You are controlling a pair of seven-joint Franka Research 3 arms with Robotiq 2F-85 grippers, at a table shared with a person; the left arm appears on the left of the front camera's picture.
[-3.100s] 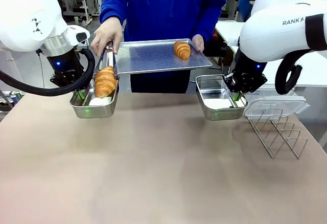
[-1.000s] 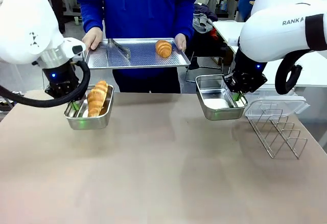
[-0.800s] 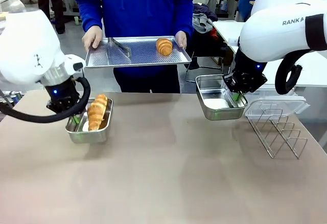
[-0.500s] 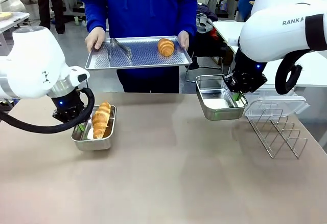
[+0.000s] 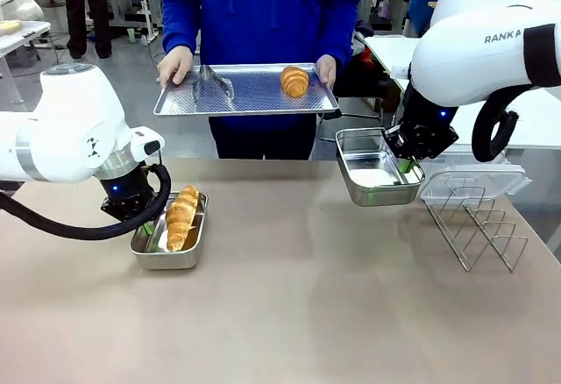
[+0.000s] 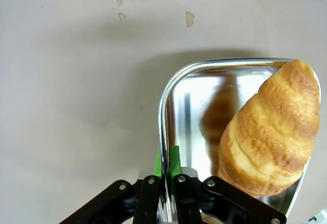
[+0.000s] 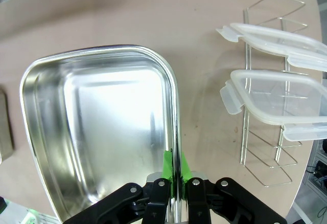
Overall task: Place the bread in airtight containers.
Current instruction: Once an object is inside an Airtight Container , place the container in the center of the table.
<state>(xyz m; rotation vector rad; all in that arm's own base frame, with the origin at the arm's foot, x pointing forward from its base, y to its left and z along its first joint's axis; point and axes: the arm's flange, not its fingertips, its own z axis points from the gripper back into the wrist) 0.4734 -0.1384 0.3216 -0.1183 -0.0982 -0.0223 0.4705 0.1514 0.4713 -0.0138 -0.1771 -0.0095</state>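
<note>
One croissant (image 5: 181,217) (image 6: 271,137) lies in a steel airtight container (image 5: 166,259) (image 6: 173,88) low over the table at the left. My left gripper (image 5: 145,224) (image 6: 166,162) is shut on that tub's rim. A second croissant (image 5: 294,81) sits on the flat metal tray (image 5: 250,95) that the person holds with both hands at the far side. At the right, my right gripper (image 5: 405,167) (image 7: 173,165) is shut on the rim of an empty steel container (image 5: 375,193) (image 7: 97,127), held above the table.
Metal tongs (image 5: 213,81) lie on the person's tray. A wire rack (image 5: 478,224) (image 7: 265,152) stands at the right with clear plastic lids (image 5: 473,182) (image 7: 278,101) on it. The middle and near table are bare.
My left arm has brought its tub with the croissant down and to the right, close to the table. The person's tray has shifted left. The right arm has not moved.
</note>
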